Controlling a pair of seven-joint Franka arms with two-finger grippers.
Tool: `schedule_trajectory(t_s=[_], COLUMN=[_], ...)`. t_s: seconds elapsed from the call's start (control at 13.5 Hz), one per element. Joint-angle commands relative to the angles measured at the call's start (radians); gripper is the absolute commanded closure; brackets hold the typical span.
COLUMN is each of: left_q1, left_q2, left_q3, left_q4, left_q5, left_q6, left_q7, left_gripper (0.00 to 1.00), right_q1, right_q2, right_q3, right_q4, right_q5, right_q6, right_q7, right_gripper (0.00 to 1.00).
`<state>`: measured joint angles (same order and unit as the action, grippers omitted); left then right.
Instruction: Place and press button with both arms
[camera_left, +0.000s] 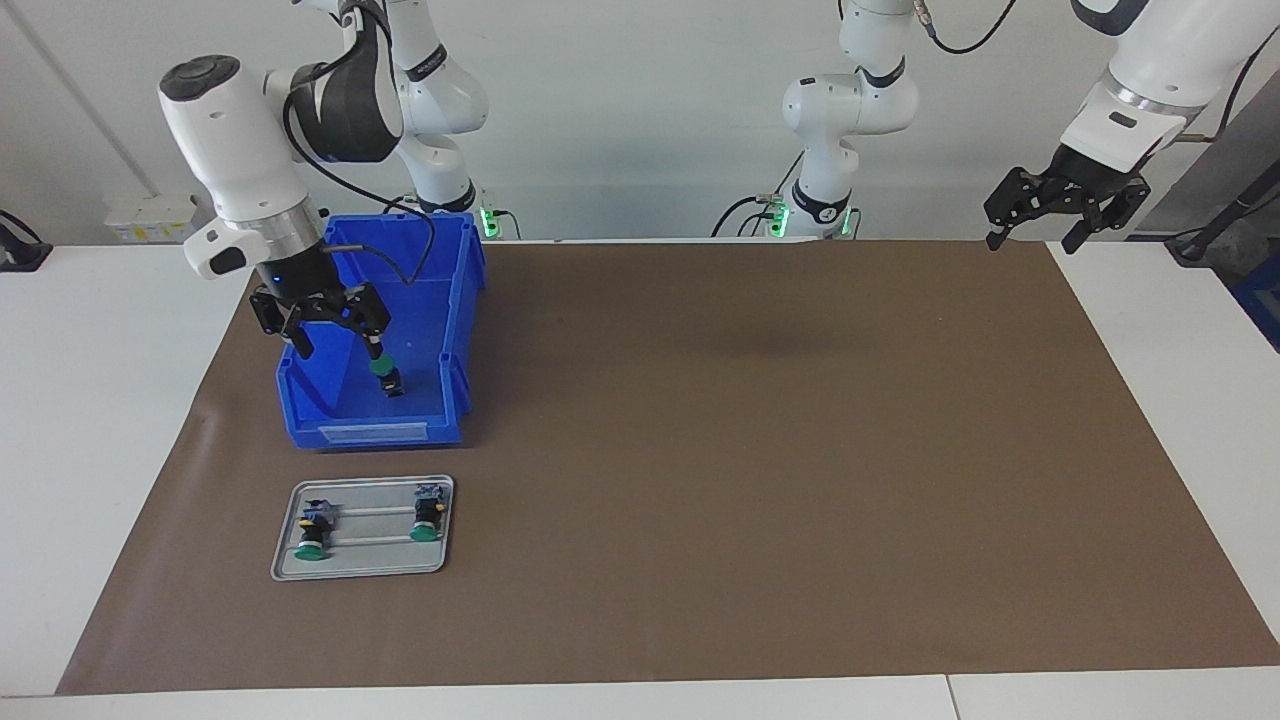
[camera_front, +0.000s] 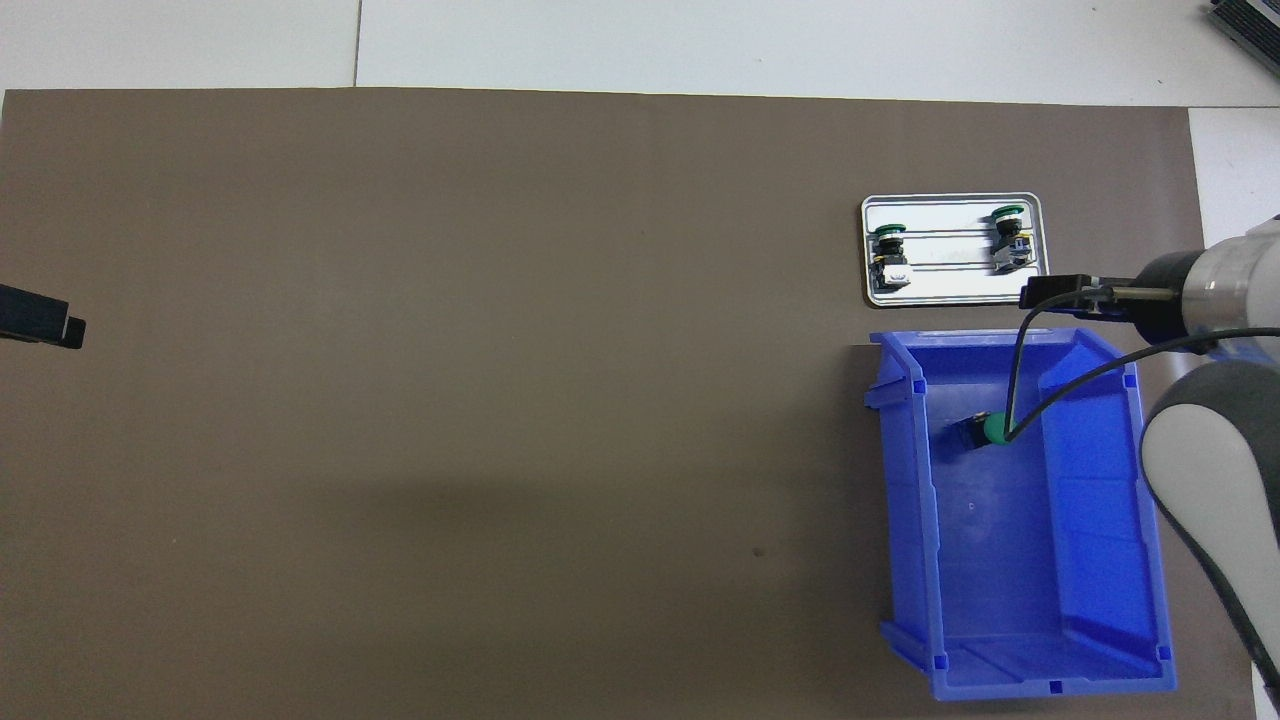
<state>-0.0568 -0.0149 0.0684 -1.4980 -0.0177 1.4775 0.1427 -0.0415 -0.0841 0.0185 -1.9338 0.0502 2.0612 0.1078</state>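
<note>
The right gripper (camera_left: 332, 342) hangs with its fingers (camera_left: 374, 349) spread wide and holding nothing, raised over the blue bin (camera_left: 455, 330), well above the bin's rim. The fingertips are high above the button (camera_left: 384, 371) and off to one side, not touching the green cap. The button itself rests on the floor of the bin, in the part of it farther from the robots, cap tilted upward. From overhead (camera_front: 992, 429) the green cap shows clearly against the blue, with a black cable from the right arm's wrist crossing over it. Over at the other end of the bench (camera_left: 120, 420), the left gripper (camera_left: 1063, 208) waits high in the air above the corner of the brown mat (camera_left: 750, 450), fingers open and empty. Just beside the bin, farther from the robots, lies a small metal tray (camera_left: 360, 572) carrying two more green-capped switches (camera_left: 314, 533), one toward each end of it, both lying on their sides.
</note>
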Motion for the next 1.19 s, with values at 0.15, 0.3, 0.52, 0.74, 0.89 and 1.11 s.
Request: schedule_trajectory(t_s=[0.15,0.3,0.52,0.74,0.89,1.11], left_q1=[0.000,0.000,0.000,0.000,0.000,0.000], left_q2=[-0.026,-0.026,-0.026,-0.026,-0.026,-0.026], left_q3=[-0.002,-0.002,-0.002,-0.002,-0.002,-0.002], left_q4=[-0.027,-0.028,-0.028,-0.028,-0.028,-0.028], left_q5=[0.019,0.021,0.019,0.019,0.019,0.021], left_q6=[-0.005,-0.005,-0.005,-0.005,-0.005,-0.005], left_q7=[-0.012,-0.012,-0.012,-0.012,-0.012,-0.012], left_gripper=[0.00,0.00,0.00,0.00,0.00,0.00], right_q1=[-0.059,-0.066,-0.011,0.064,0.061,0.063], right_q2=[0.012,0.021,0.023,0.012,-0.002,-0.002], right_q3=[0.017,0.021,-0.043,-0.106,-0.104,-0.100], right_q4=[0.260,0.320,0.322,0.338,0.314,0.317], right_q5=[-0.101,-0.087,-0.086,-0.087,-0.089,-0.089], right_q6=[-0.271,-0.355,-0.368,-0.417,-0.412,-0.441], right_q7=[0.115,0.116,0.116,0.116,0.102,0.061], right_gripper=[0.00,0.00,0.00,0.00,0.00,0.00])
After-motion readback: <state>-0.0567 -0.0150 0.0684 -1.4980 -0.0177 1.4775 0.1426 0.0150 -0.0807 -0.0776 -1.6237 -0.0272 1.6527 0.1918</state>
